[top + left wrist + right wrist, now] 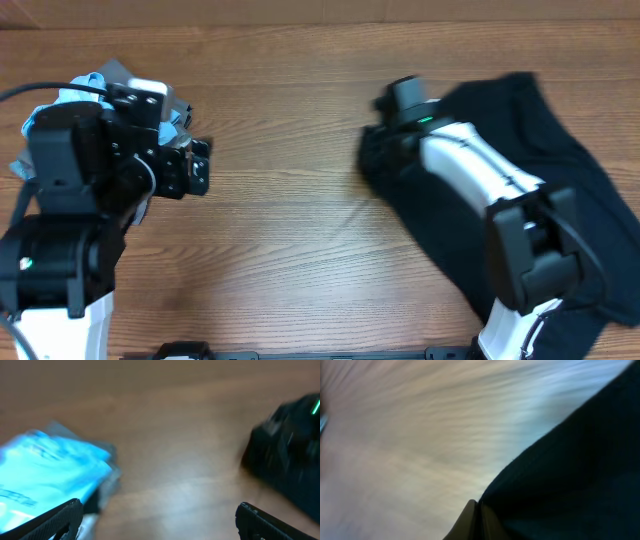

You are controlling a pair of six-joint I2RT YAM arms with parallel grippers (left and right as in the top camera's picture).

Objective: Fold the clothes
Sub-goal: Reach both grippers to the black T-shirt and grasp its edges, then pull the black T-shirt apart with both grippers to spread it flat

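Note:
The black T-shirt (570,150) lies bunched on the right side of the wooden table, partly under my right arm. It fills the lower right of the right wrist view (570,475), and its edge shows blurred at the right of the left wrist view (290,455). My right gripper (477,510) is shut, with the shirt's left edge pinched at its fingertips. In the overhead view it sits at the shirt's left end (378,140). My left gripper (157,517) is open and empty above bare wood, far left of the shirt (195,165). A small white label shows at the shirt's upper left edge.
A light-blue tee with white lettering (45,470) lies on grey folded garments (107,482) at the far left, beside my left gripper; it also shows in the overhead view (75,95). Bare wooden table (300,220) lies between the arms.

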